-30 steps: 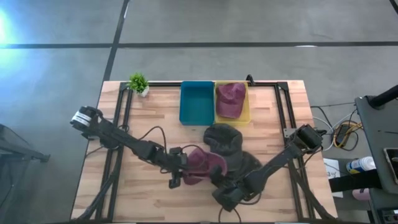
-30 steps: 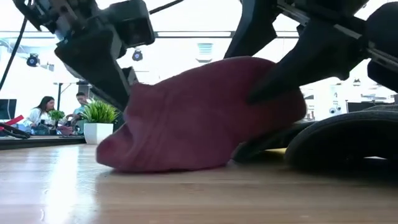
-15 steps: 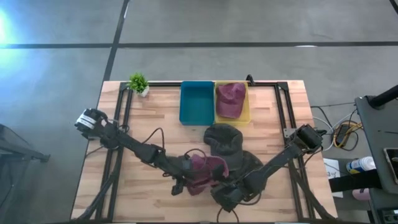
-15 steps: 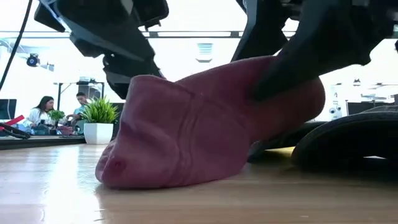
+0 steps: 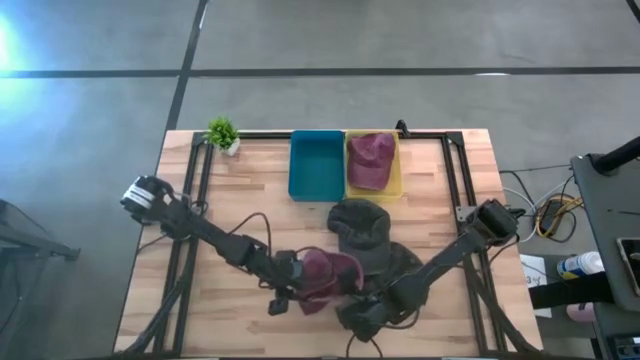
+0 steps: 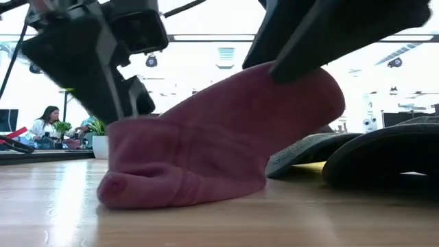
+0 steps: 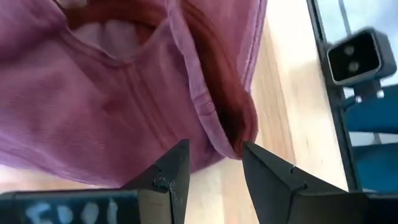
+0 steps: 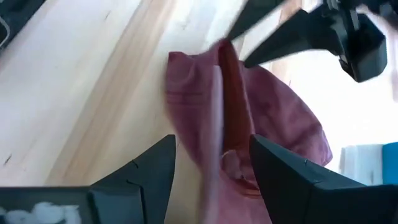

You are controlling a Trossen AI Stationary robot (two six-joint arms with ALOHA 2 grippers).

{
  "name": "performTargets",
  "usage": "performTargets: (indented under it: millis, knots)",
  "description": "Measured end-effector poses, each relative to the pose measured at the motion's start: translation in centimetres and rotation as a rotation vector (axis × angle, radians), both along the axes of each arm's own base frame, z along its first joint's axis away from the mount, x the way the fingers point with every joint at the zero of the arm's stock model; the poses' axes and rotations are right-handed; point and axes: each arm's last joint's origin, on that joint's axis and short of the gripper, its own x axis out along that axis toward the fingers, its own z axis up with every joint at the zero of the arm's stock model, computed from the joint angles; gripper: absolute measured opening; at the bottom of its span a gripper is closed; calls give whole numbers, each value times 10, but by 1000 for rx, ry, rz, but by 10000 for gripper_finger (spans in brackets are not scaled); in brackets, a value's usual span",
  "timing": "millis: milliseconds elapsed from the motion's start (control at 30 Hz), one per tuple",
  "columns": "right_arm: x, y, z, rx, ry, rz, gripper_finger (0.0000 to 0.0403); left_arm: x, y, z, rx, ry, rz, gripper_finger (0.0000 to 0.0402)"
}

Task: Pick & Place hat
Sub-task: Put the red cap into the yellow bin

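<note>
At the near middle of the wooden table (image 5: 180,230) a maroon hat (image 5: 325,275) lay crumpled, with both arms bent over it. The left gripper (image 5: 292,290) had come in from the left side and sat at the hat's left edge; from its wrist camera its two dark fingers (image 7: 171,177) stood apart with a fold of the hat's rim (image 7: 233,127) lying just ahead of the gap, and I could not tell whether they pinched any cloth. The right gripper (image 5: 352,300) reached in from the right, at the hat's near right edge; its fingers (image 8: 152,168) were spread wide on either side of a raised ridge of the maroon fabric, not visibly closed on it. From table level the hat (image 6: 219,144) rested on the wood in a bunched heap, higher on its right side under the dark arm. Just behind and to the right of it lay a dark grey hat (image 5: 365,235), touching or nearly touching it. At the far edge stood a blue bin (image 5: 315,165) beside a yellow bin (image 5: 398,170) holding another maroon hat (image 5: 370,160), and a small potted plant (image 5: 223,134) stood near the far left corner.
</note>
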Motion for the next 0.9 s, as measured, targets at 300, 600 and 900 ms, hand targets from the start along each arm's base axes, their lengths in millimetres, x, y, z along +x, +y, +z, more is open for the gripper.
performTargets:
  millis: [300,600,900]
  knots:
    - [25,-22,-3,124,54,-82,201,21,-11,11,-98,-286,38,139]
    - [27,-14,11,83,92,33,201,14,-2,23,-68,-242,57,139]
    - [37,-13,-4,122,81,-6,201,-24,-5,41,27,-94,18,139]
